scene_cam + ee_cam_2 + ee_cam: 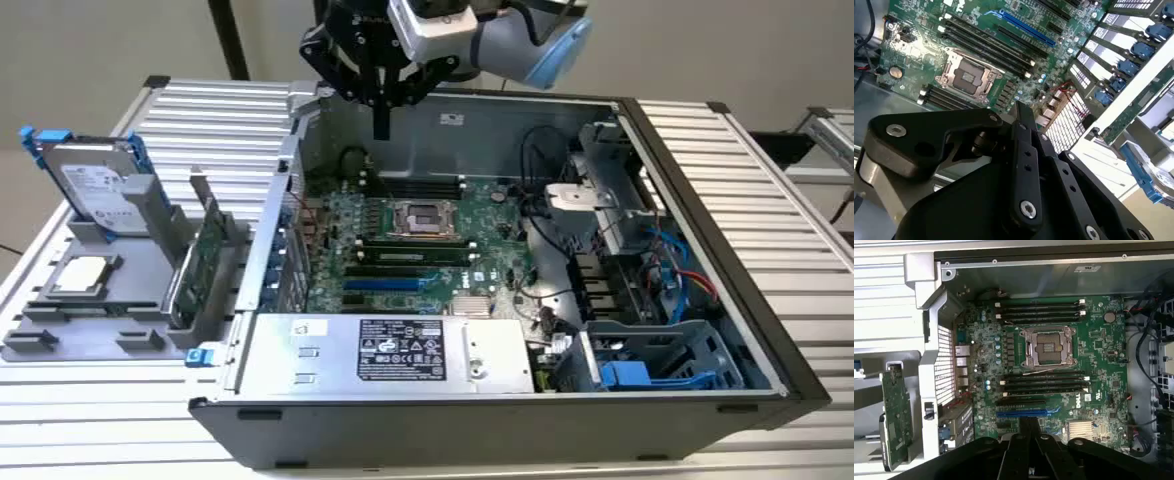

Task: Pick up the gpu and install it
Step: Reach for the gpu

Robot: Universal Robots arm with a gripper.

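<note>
Surface: one table of ribbed aluminium profiles carried everything.
Case: one open computer case lay on its side on the table.
Motherboard: one green motherboard sat inside, with one empty processor socket between two banks of black memory slots.
Blue slot: one blue expansion slot showed in both wrist views.
Power supply: one silver power supply sat along the case's near edge in the exterior view.
Holder: one grey holder tray stood outside the case, on the exterior view's left.
Hard drive: one hard drive in a blue-edged caddy stood upright in the tray.
Gpu: one gpu stood on edge in the tray, just beside the case wall, untouched.
Gripper: one gripper hung above the case's far corner with its fingers pressed together and nothing between them, well apart from the gpu.
</note>
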